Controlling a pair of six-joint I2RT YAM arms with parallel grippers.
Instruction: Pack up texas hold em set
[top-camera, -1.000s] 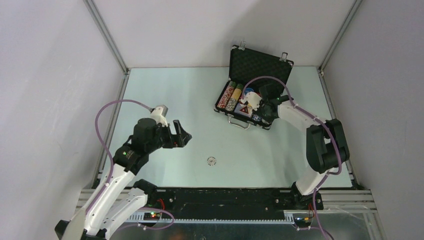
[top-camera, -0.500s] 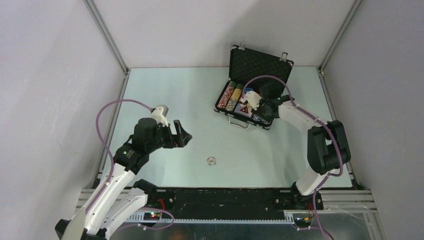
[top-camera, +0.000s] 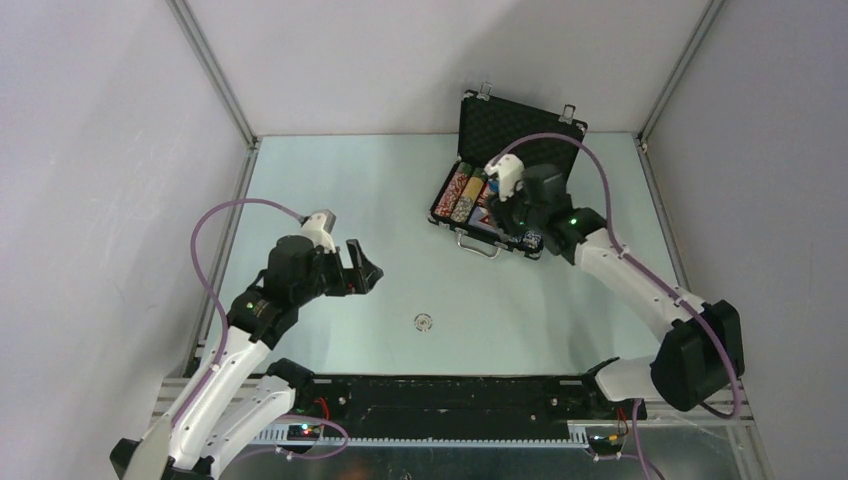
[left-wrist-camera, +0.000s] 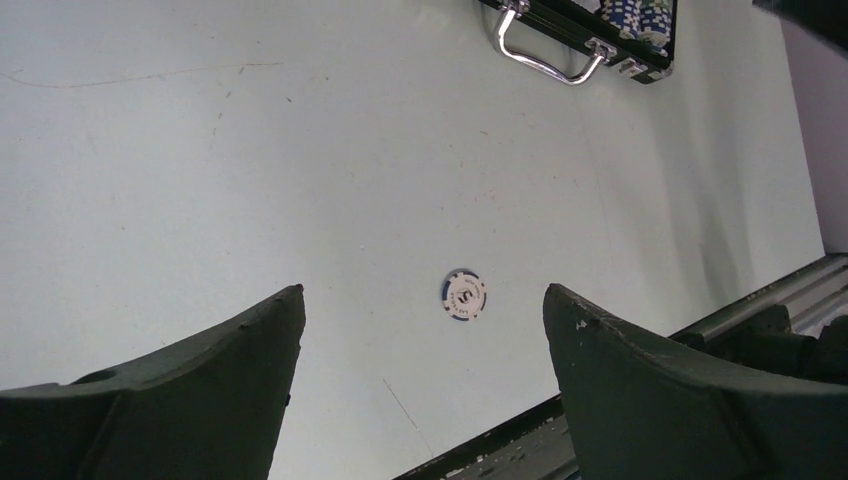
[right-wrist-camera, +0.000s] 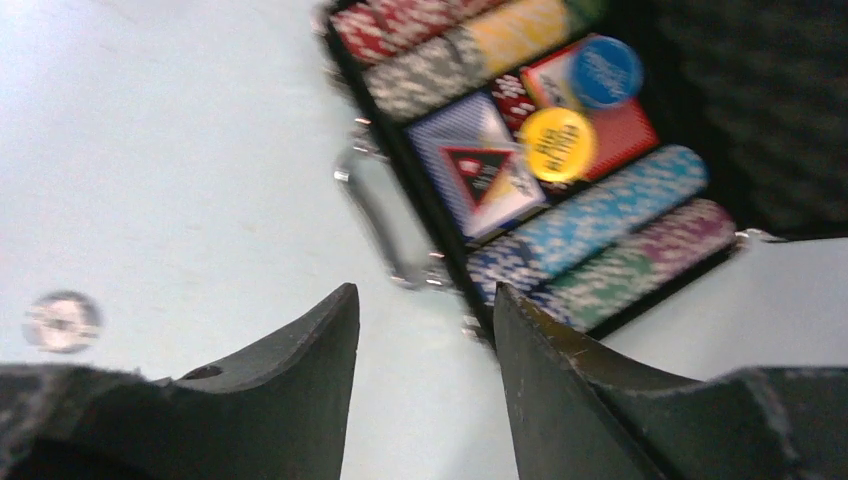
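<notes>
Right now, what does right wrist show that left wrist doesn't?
Only right wrist: the inside of the open case, with the yellow disc, blue disc, card deck and red chip row. Only left wrist: the black rail at the near edge of the table. Both: the loose chip lying on the table, the case's silver handle and a row of blue chips.
</notes>
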